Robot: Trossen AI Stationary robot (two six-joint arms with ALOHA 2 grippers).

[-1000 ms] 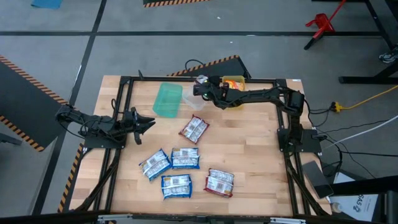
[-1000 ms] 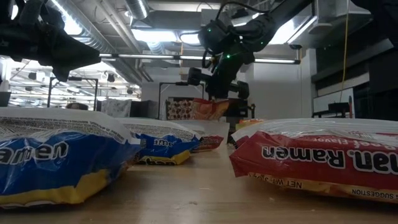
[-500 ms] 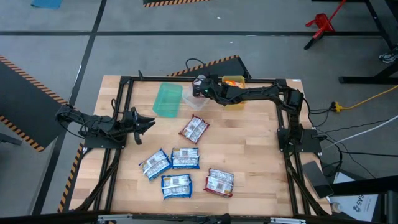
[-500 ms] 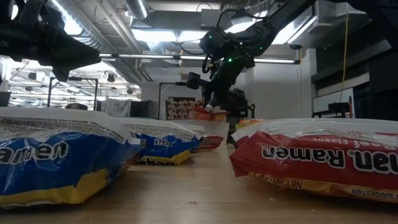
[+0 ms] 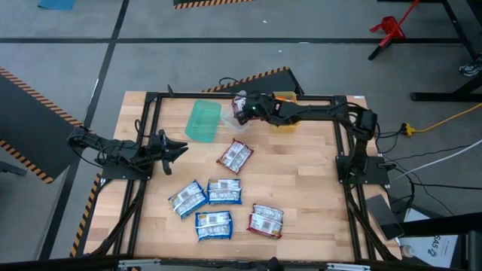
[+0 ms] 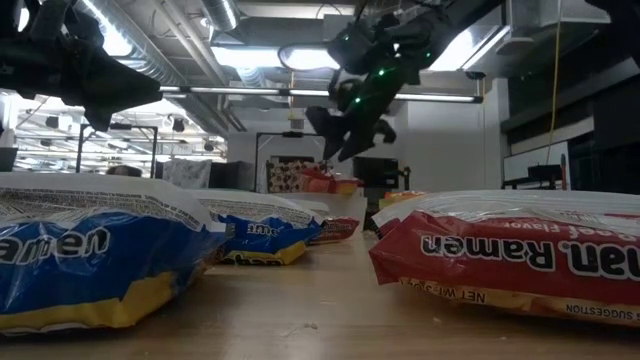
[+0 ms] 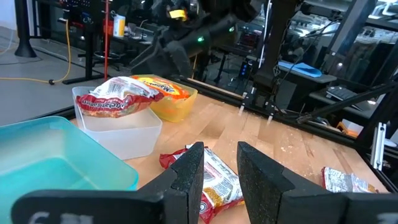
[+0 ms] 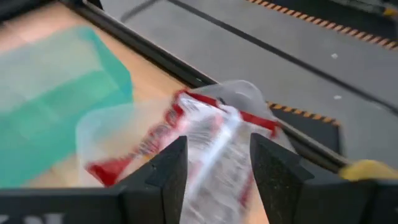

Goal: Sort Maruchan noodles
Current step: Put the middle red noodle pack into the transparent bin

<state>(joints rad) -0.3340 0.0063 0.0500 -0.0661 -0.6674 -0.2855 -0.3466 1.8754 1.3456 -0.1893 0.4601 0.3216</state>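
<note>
The right gripper (image 5: 242, 108) hangs over the clear bin (image 7: 118, 127) at the far edge of the table (image 5: 301, 181), its fingers (image 8: 163, 168) spread apart and empty, with a red packet (image 7: 115, 103) lying loose on top of that bin just under them. I'd say that packet is let go but not yet down inside the bin. An orange packet (image 7: 163, 88) sits in the yellow bin (image 7: 171, 106) beside it, while the green bin (image 5: 202, 120) looks empty from here. So sorting seems under way but not half done: five packets are left on the wood, a red one (image 5: 235, 156) nearest the bins, three blue ones (image 5: 224, 191) clustered nearer the front, and another red one (image 5: 266, 220) beside them. The left gripper (image 5: 179, 148) waits at the table's left edge, its fingers (image 7: 188, 174) parted, holding nothing. Nothing blocks the loose packets; the blue ones lie close together, touching or nearly so, which might make a clean pick awkward.
</note>
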